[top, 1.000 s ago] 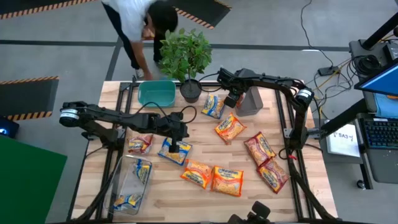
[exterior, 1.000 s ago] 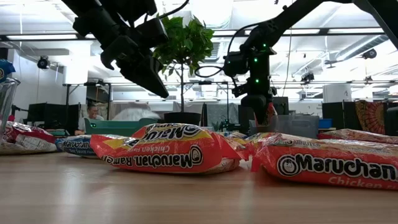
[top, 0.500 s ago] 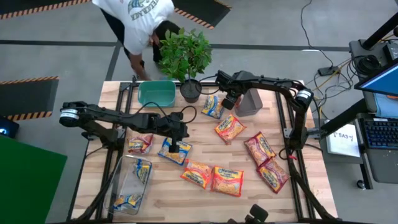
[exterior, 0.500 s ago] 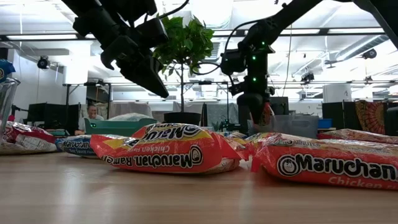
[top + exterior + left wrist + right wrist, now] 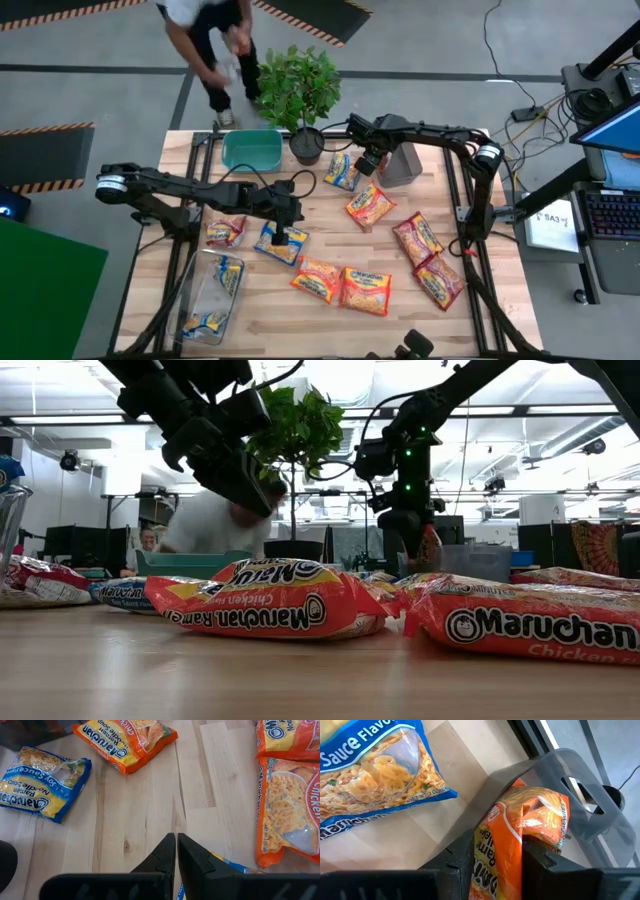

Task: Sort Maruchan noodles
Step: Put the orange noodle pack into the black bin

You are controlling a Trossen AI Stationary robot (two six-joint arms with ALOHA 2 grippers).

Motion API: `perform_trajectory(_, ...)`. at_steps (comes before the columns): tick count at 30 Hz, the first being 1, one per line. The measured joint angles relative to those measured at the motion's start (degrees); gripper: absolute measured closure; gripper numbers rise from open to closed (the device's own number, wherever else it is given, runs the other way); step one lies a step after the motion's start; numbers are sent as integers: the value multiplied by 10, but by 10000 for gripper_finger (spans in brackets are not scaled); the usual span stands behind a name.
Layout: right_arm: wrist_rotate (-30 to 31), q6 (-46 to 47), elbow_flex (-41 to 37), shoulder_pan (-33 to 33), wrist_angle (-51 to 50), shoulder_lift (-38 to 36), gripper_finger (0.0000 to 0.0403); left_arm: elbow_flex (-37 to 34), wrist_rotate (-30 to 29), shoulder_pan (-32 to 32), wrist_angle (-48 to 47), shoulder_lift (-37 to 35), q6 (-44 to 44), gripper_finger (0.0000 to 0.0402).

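Maruchan noodle packets lie spread on the wooden table: blue ones [image 5: 342, 170] [image 5: 282, 244], orange ones [image 5: 370, 205] [image 5: 365, 290] and red ones [image 5: 418, 238] [image 5: 225, 232]. My right gripper [image 5: 372, 162] is at the far middle, next to a grey bin [image 5: 404, 162], shut on an orange packet [image 5: 520, 845]. My left gripper [image 5: 176, 844] hovers shut and empty just above the blue packet [image 5: 225, 866] at the table's middle left. My right gripper pinches the orange packet's crumpled body [image 5: 506, 870] between its two fingers, which point steeply down from above. The packet hangs below the fingers [image 5: 432, 548], clear of the table. Its lower end [image 5: 545, 805] is bunched by the grey bin's open side.
A green bin [image 5: 252, 150] and a potted plant [image 5: 305, 140] stand at the far edge. A clear bin [image 5: 212, 295] holding blue packets sits near left. A person [image 5: 215, 40] moves just beyond the far edge. Bare wood lies between the packets in the middle.
The person beyond the far edge has shifted and now shows behind the green bin in the low view. Both arms and the packets stand as before.
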Motion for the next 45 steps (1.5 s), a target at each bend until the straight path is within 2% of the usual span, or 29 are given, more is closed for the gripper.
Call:
perform_trajectory(3,7,-8,0,0,0,0,311,0,0,0,0,0,0,400)
perform_trajectory(9,7,-7,0,0,1,0,371,0,0,0,0,0,0,400)
perform_trajectory(12,6,-5,0,3,0,0,372,0,0,0,0,0,0,400)
perform_trajectory(16,-4,19,0,4,0,0,335,0,0,0,0,0,0,400)
perform_trajectory(22,-4,32,4,4,-3,0,246,0,0,0,0,0,0,400)
perform_trajectory(30,-13,49,59,12,-18,0,164,0,0,-1,0,0,0,400)
perform_trajectory(36,-40,62,94,31,-20,0,147,0,0,-1,0,0,0,400)
perform_trajectory(45,-39,62,193,79,-82,-1,158,0,0,0,0,0,0,400)
